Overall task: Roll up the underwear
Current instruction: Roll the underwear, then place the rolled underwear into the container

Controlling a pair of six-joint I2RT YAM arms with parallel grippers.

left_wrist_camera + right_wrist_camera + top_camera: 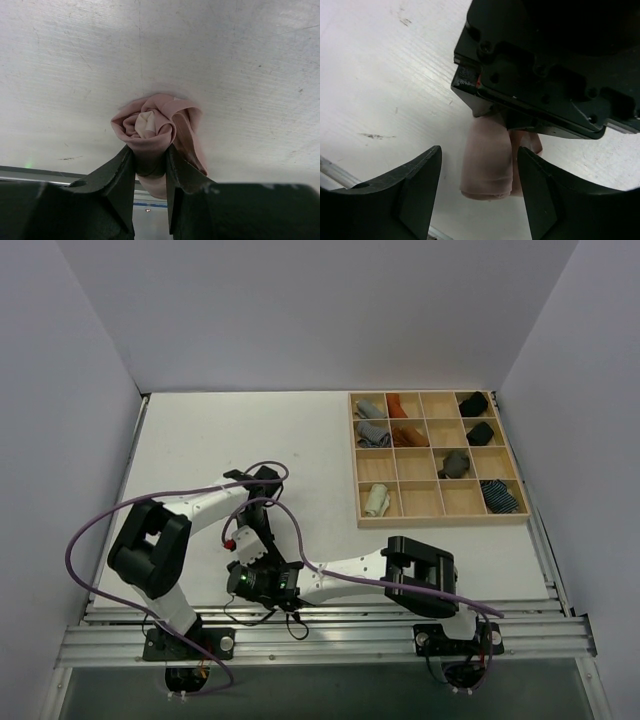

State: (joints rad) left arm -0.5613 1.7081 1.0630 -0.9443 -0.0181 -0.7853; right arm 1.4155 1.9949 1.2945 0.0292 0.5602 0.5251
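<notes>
Left wrist — left tool (149, 154) tight on pink underwear roll (156, 122); right tool (479, 151) wide, empty.

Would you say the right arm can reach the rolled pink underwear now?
Probably yes: the open right tool faces the free end of the rolled pink underwear; the left tool pinches only the other end.

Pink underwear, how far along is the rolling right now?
Nearly done: the pink underwear is wound into a roll with a loose flap at its side, and a pale roll lies in the wooden tray's near-left compartment. In hand: the left gripper pinches the pink roll between its fingers; the right gripper stands open at its other end. Left: probably handing it to the right gripper.
</notes>
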